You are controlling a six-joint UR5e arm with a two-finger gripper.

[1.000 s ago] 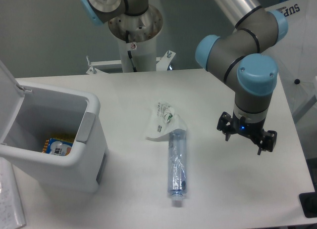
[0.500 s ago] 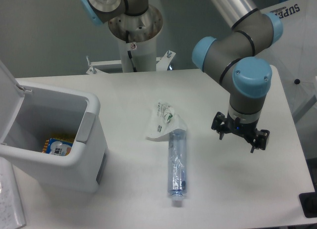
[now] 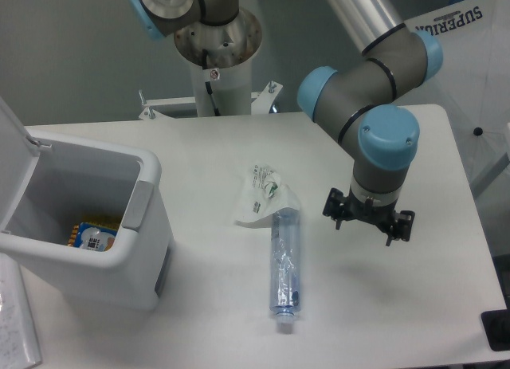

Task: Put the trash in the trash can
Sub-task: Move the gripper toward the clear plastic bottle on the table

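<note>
Hovering above the white bench (image 3: 382, 305), the pincer (image 3: 368, 224) hangs from the arm's (image 3: 374, 82) grey wrist with its two dark fingers (image 3: 338, 212) spread apart and nothing held between them. It stands to the right of the trash, apart from both pieces, and its faint shadow falls on the bench surface below it.

Crushed clear bluish bottle (image 3: 285, 261): lies on its side near the middle of the bench, its long axis running roughly from far to near, with the white cap (image 3: 284, 327) at the near end. Crumpled wrapper (image 3: 265, 195): white-clear plastic with small dark print, lying at the bottle's far end; the two pieces touch or overlap there, and which one lies over the other cannot be told.

Trash can (image 3: 119, 249): a boxy white bin standing at the left of the bench, well apart from the bottle and wrapper. Its hinged lid (image 3: 14, 158) is raised at the left side, leaving the mouth open. A grey recessed panel (image 3: 137, 205) shows on the wall that faces the trash. Inside, at the bottom, rests a small blue and yellow packet (image 3: 93, 234).

Behind the bench, the arm's white base column (image 3: 217, 70) rises, with blue-capped joints (image 3: 387, 135) along the links. A white sheet with dark lettering (image 3: 458, 22) shows at the upper right.
</note>
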